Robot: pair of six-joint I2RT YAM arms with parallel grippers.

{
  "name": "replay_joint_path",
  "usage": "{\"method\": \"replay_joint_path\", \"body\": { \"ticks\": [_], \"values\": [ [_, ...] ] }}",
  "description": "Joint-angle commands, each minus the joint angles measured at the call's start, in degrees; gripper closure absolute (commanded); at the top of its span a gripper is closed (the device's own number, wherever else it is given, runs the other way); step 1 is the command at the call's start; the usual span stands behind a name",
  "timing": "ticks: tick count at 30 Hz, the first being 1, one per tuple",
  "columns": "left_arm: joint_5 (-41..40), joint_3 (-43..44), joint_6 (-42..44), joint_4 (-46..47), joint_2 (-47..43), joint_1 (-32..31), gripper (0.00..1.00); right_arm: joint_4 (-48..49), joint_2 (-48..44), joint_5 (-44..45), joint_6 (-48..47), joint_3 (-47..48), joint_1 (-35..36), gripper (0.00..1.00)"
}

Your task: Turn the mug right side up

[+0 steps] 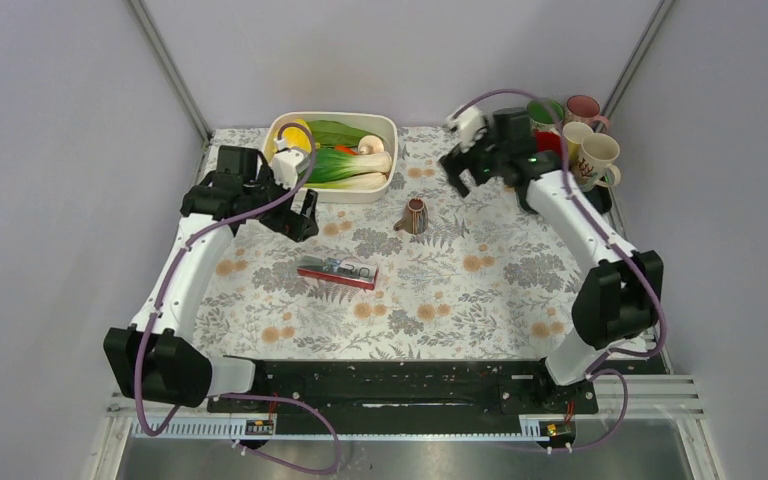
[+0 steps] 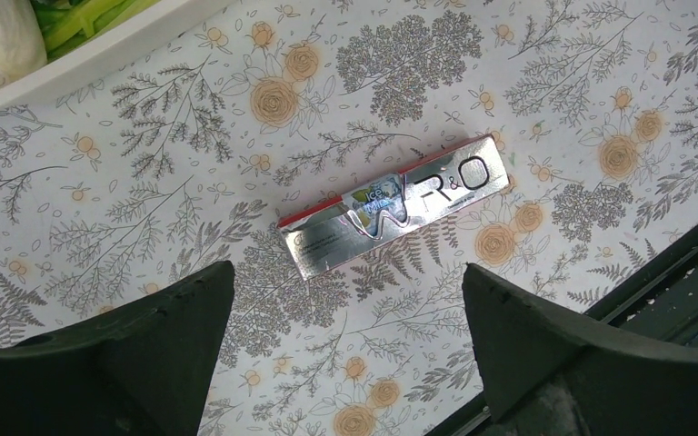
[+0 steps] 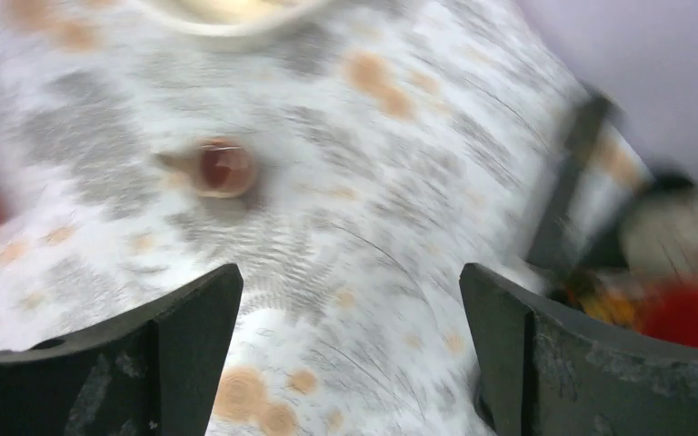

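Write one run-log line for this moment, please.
left end effector: open, empty, near toothpaste box | right end effector: open, empty, apart from mug | mug: on table, not held

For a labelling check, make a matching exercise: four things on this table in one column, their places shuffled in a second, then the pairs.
Things
1. brown mug
2. toothpaste box
3. white dish
4. group of mugs

Places
a. far right corner of the table
b. far edge, left of centre
c. about the middle, standing alone
d. closest to the front edge, lying flat

Pairs: 1-c, 2-d, 3-b, 4-a
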Motion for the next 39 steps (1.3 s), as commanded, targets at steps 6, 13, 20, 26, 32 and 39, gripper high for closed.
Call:
{"method": "replay_joint_path", "body": {
  "ticks": [6,13,20,26,32,39],
  "values": [
    [1.53,-1.89,0.11,5.49,-2.48,1.29,0.01,-16.63,9.11,-10.94,-38.65,8.89,20.64,0.01],
    [-1.13,-1.77,0.93,5.58,-2.68,2.97,0.01,-27.95,23.93,0.68,-58.0,21.62,26.85,0.01],
    [-0.85,-2.03,1.1,5.55,-2.91,3.44,0.01,-31.55,33.47,4.93,-60.04,31.61,27.51,0.04],
    [-0.59,-1.98,1.2,5.59,-3.11,3.72,0.01,-35.45,39.04,8.16,-60.73,35.79,27.64,0.2],
    [-0.26,-2.12,1.2,5.61,-3.13,3.82,0.01,-34.83,41.75,8.53,-60.01,35.79,27.64,0.32],
    [-0.09,-2.02,1.18,5.72,-2.84,3.98,0.01,-34.58,44.64,10.21,-58.41,36.49,27.58,0.61]
  ]
}}
